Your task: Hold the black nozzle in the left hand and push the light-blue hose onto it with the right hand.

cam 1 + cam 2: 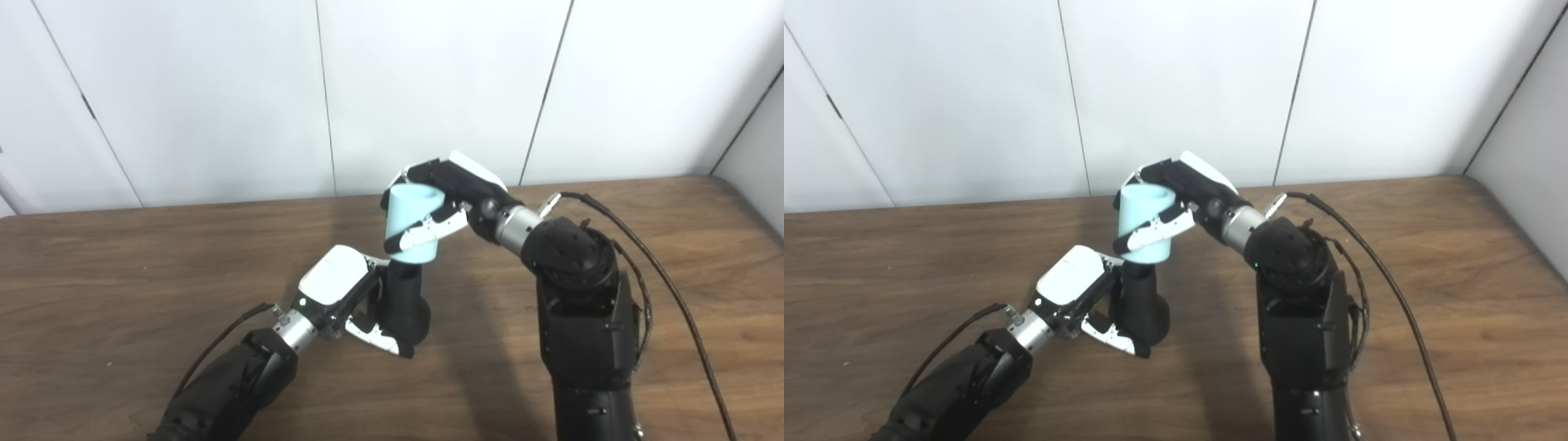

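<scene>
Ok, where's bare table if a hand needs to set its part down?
Bare wooden table lies left of the left hand, and along the right edge beyond the black cable. The middle is crowded: right hand, light-blue hose, black nozzle.

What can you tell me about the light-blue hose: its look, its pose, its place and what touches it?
The light-blue hose is a short, wide tube of smooth, matte material that looks like plastic or rubber, with an open round top end. It stands nearly upright, leaning slightly, above the table. The right hand is shut on it, fingers wrapped around its side. Its lower end meets the top of the black nozzle, which the left hand holds upright below it.
</scene>
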You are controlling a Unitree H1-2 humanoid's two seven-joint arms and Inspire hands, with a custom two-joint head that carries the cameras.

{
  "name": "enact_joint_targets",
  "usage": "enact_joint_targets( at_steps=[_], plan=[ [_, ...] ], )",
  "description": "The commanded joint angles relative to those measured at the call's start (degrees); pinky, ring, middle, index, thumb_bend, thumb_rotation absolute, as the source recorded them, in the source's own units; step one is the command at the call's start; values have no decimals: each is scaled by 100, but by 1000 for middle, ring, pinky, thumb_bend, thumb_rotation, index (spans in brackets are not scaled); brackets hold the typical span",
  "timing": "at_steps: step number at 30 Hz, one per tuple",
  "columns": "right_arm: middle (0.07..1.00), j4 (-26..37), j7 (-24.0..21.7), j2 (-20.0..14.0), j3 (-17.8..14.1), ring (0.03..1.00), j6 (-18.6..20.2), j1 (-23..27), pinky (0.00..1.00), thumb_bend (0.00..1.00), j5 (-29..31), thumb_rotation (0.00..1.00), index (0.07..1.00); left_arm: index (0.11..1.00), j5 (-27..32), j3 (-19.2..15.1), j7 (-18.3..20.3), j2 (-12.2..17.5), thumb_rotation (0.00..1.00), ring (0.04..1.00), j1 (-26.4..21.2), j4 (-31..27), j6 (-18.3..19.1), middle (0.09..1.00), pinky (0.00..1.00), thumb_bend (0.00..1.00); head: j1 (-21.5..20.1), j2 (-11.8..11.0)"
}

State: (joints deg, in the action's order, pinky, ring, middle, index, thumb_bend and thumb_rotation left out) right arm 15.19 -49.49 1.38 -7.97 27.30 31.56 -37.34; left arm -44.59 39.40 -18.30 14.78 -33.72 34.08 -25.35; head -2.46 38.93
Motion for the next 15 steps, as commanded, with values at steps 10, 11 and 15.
enact_joint_targets(
  at_steps=[10,11,15],
  plan=[
    [490,145,137,-417,506,443,-39,-111,344,521,240,0,485,520,-232,215,490,-30,0,365,662,294,116,412,306,517,39,80],
    [491,149,161,-430,531,439,-40,-139,337,521,267,0,488,520,-242,211,472,-28,0,359,673,284,116,409,299,517,46,93],
    [498,158,264,-522,684,431,-41,-229,335,521,425,0,486,523,-206,185,500,-33,0,356,690,273,93,408,303,516,45,104]
  ],
)
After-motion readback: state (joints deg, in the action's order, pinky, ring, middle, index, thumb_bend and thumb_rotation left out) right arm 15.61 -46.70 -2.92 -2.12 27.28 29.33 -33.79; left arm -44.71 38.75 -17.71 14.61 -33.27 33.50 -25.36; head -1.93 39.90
